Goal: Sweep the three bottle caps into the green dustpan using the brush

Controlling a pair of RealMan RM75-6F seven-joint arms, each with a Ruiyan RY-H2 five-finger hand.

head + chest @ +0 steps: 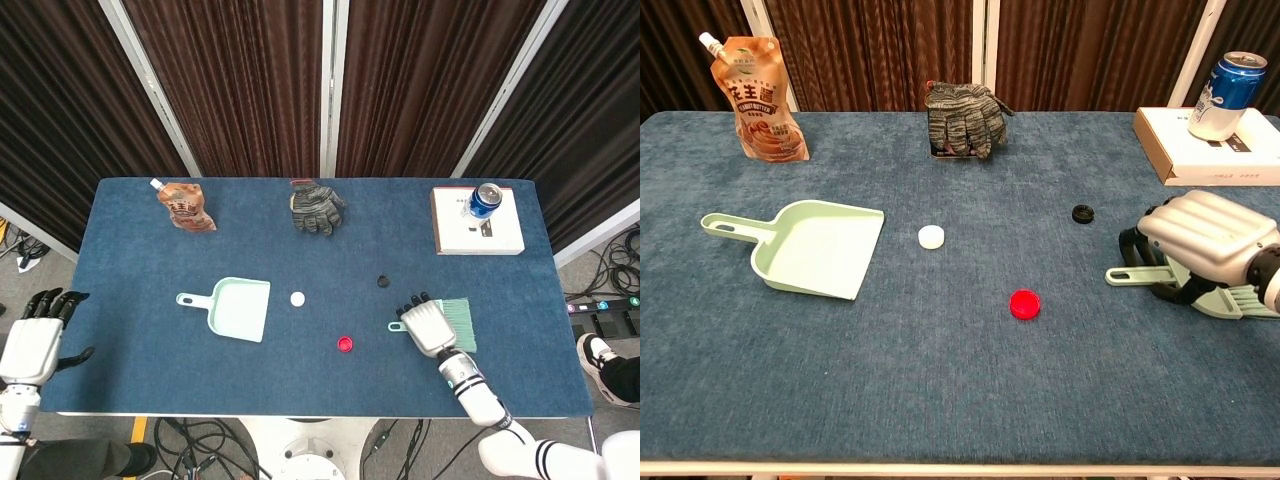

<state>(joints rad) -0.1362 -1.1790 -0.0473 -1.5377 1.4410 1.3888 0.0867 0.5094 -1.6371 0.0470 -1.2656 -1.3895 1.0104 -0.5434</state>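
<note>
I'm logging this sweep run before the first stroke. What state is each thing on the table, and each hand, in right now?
brush: flat on the table, under the right hand
right hand: lies over the brush, grip unclear
left hand: off the table edge, open, holding nothing
dustpan: flat, empty
white cap, red cap, black cap: loose on the cloth, unswept
can: upright on the white box
pouch: standing

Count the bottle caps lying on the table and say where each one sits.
3. The white cap lies just right of the dustpan, the red cap is nearer the front edge, and the black cap is further back.
</note>
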